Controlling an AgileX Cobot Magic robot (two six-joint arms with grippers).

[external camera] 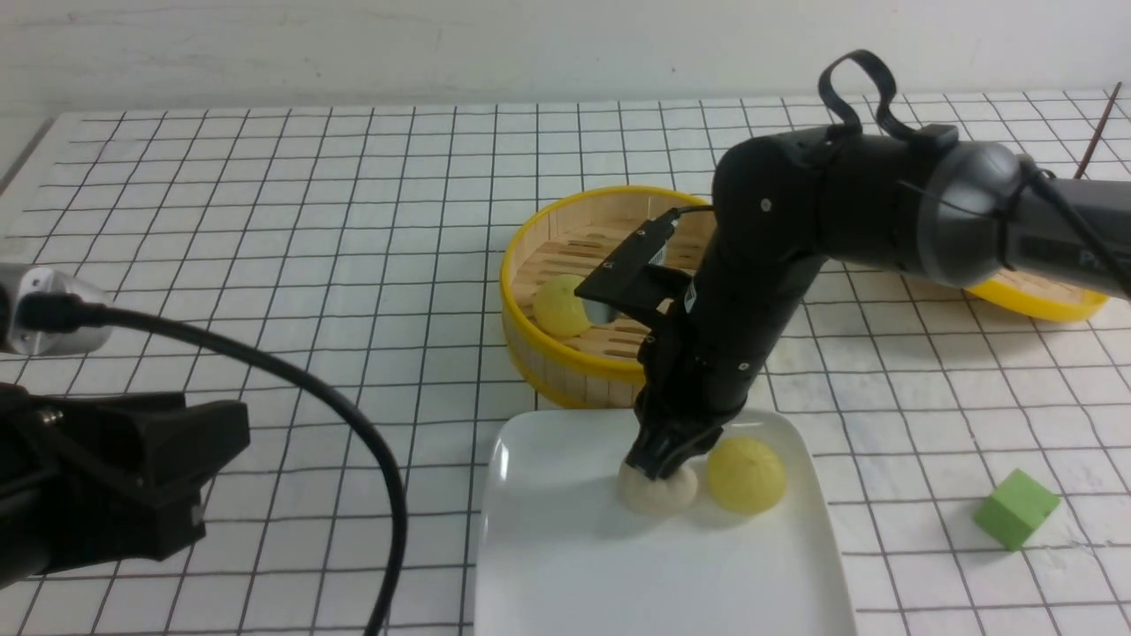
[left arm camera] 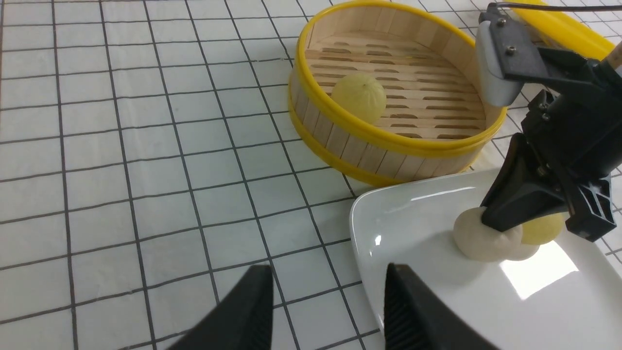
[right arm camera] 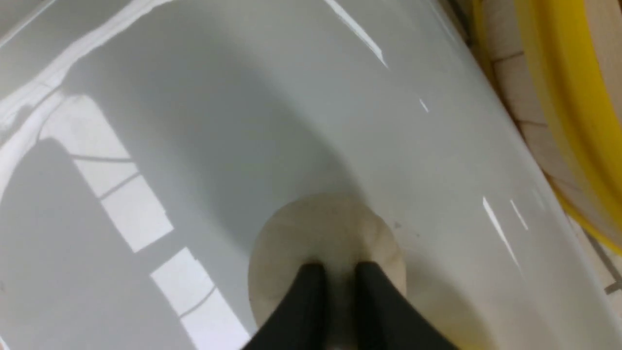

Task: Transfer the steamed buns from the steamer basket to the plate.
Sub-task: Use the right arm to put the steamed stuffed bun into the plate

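White plate [external camera: 574, 565], lower centre of the front view, carries a beige bun [external camera: 654, 497] and a yellow bun [external camera: 747, 475] side by side. We see the right gripper [external camera: 658, 466] with its tips on the beige bun, jaws narrowly parted; we cannot tell whether it grips. The second yellow bun [external camera: 561, 306] sits in the steamer basket [external camera: 565, 373]. The left gripper [left arm camera: 328, 272] is partly open and empty

Under the right fingers [external camera: 649, 455] an off-white bun [external camera: 656, 493] sits on the white square plate [external camera: 548, 565], a pale yellow bun [external camera: 747, 475] just beside. Beyond them a third bun [external camera: 562, 306], yellow, lies in the bamboo steamer basket [external camera: 565, 375].
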